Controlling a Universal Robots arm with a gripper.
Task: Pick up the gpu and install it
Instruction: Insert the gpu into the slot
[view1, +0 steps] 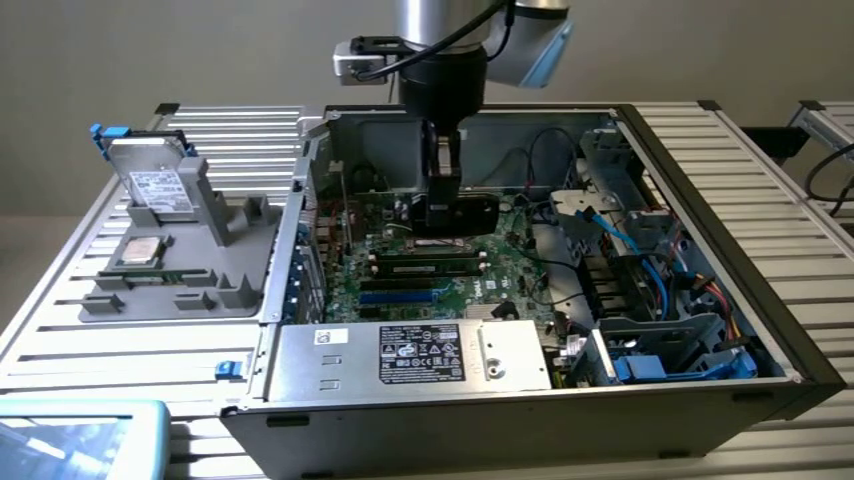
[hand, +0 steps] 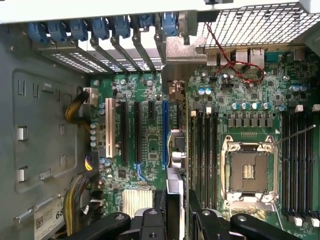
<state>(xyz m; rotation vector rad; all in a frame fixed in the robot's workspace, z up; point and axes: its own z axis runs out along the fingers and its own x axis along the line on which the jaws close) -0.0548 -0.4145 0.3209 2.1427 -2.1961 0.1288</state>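
Gripper (view1: 441, 212) clamps the gpu (hand: 176, 162) edge-on, long axis along the blue slot (hand: 164, 132), bracket (hand: 180, 55) toward the case's rear wall (hand: 250, 22); power-supply label (view1: 420, 353) unreadable.

The arm (view1: 441, 40) is reaching down into the open computer case (view1: 727, 210) standing on the counter (view1: 761, 130), its claw (view1: 442, 203) gripping the gpu (view1: 470, 215) just above the green motherboard (view1: 400, 285). At the exterior view's left, a grey tray (view1: 240, 292) is holding a hard drive (view1: 154, 185) upright.

Only "68" reads on the white sticker (hand: 48, 220); the power supply label (view1: 420, 353) is illegible.
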